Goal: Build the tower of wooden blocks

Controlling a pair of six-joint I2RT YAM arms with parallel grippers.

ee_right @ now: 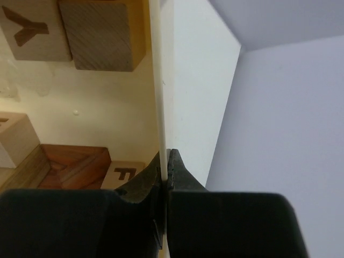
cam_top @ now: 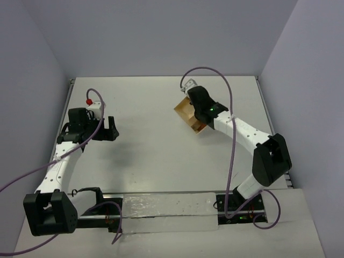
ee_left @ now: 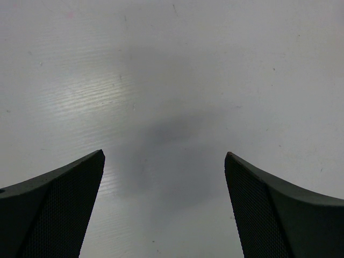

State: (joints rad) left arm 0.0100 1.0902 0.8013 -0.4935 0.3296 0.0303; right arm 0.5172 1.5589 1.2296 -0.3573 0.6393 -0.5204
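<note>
I read the open light-wood box at the far right of the table, well apart from the left arm. The right gripper is clamped on the box's thin side wall, one finger inside and one outside, with the jaws closed down to the wall's thickness. From the top view I can tell that the box is held up off the table and is tipped. The wood blocks are all inside this box. In the right wrist view a tan cube marked Y lies along the far side, and a tan oblong with visible grain lies just beside it, close to the gripped wall. On the near side there is a reddish-brown piece with sloped faces. A tan cube marked F touches it on the wall side and is partly hidden by the finger. A pale cube is cut off at the left edge, so its mark is unreadable. The blocks lie side by side on the box floor, and none sits on another in this view. The left gripper hangs over bare table with its fingers wide apart and nothing between them.
</note>
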